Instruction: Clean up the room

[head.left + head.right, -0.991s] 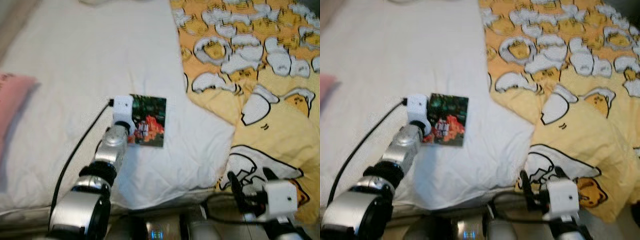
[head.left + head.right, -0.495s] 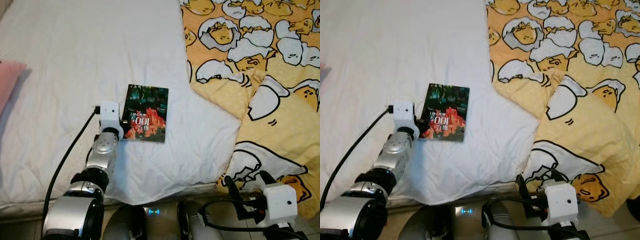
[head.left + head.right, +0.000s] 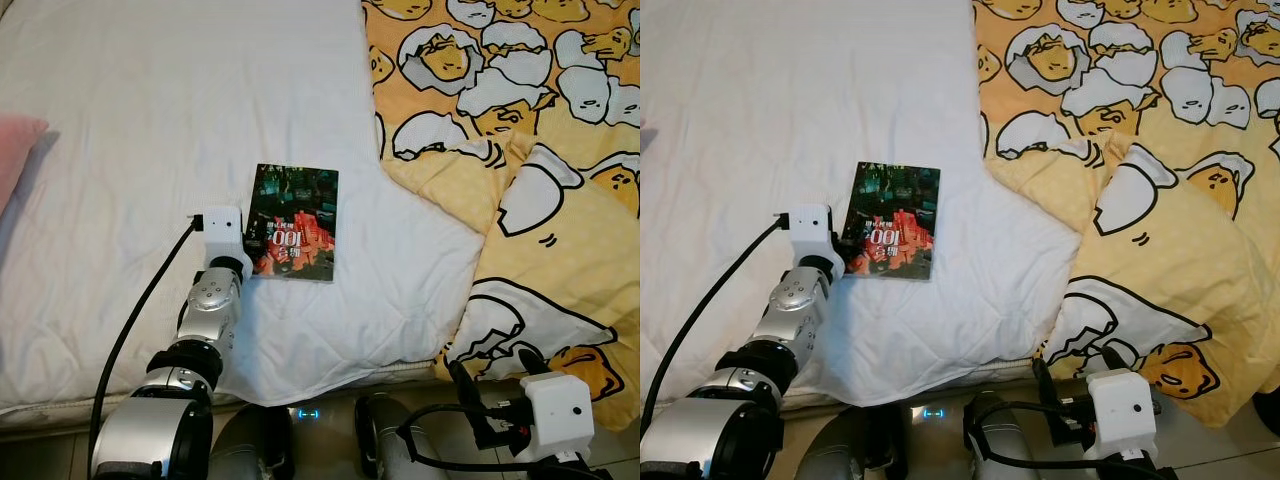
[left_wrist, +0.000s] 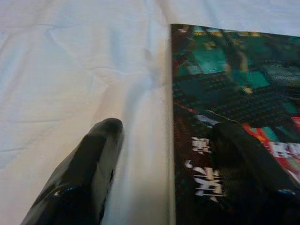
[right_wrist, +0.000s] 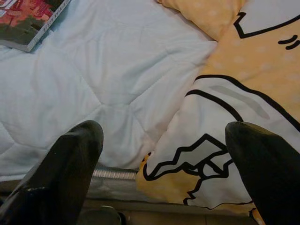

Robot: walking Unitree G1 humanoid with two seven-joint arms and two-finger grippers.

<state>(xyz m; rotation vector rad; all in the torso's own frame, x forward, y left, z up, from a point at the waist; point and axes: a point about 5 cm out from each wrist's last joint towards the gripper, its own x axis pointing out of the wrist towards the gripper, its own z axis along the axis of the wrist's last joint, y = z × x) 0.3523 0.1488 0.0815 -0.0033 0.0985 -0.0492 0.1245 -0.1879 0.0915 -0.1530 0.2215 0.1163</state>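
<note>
Nearest the robot, the right pincer (image 5: 159, 154) hangs low by the foot edge of the bed, its two black fingers spread wide apart and holding nothing, above the seam where the white quilt (image 3: 180, 120) meets the yellow blanket (image 3: 560, 230) printed with egg figures. A little farther in, the left arm reaches over the quilt, and the left pincer (image 4: 168, 154) is open at the near left corner of the book (image 3: 294, 222): one finger (image 4: 93, 164) lies on the white quilt just beside the book's page edge, the other finger (image 4: 243, 159) rests on top of the dark cover. The book lies flat on the quilt, cover up, near the blanket's edge. Farther off, at the left border, a pink pillow (image 3: 15, 150) sits on the bed.
</note>
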